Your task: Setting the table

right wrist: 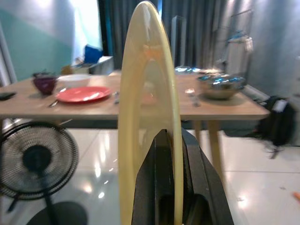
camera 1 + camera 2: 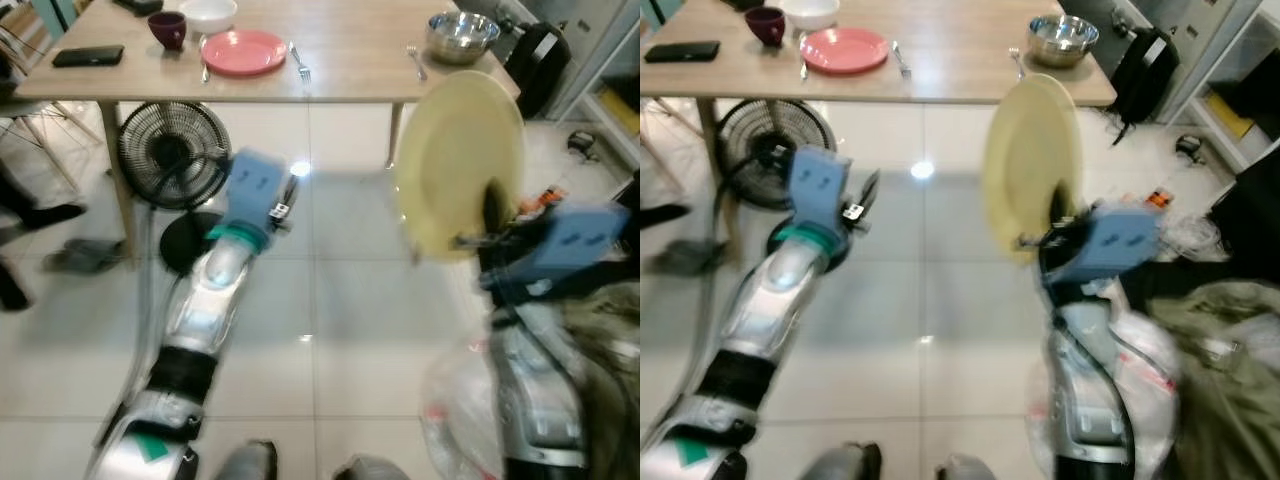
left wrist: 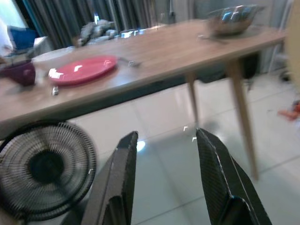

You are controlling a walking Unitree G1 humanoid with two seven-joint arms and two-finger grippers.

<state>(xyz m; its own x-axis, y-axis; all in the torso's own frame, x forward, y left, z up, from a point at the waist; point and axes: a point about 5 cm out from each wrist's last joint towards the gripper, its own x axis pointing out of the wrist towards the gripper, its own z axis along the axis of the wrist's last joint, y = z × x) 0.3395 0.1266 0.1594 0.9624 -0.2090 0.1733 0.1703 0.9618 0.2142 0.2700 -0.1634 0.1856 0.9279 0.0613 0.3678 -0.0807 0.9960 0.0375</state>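
Pale yellow plate [image 2: 460,160] upright, edge-on, above floor

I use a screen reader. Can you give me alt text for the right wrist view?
The right gripper clamps its jaws on the rim of a yellow plate, held upright and edge-on. Beyond stands a wooden table with a pink plate and a steel bowl.

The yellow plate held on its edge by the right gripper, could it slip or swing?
Probably rigid: the yellow plate keeps its shape. The right gripper pinches only its lower rim, so it might pivot. Its glossy surface looks slippery.
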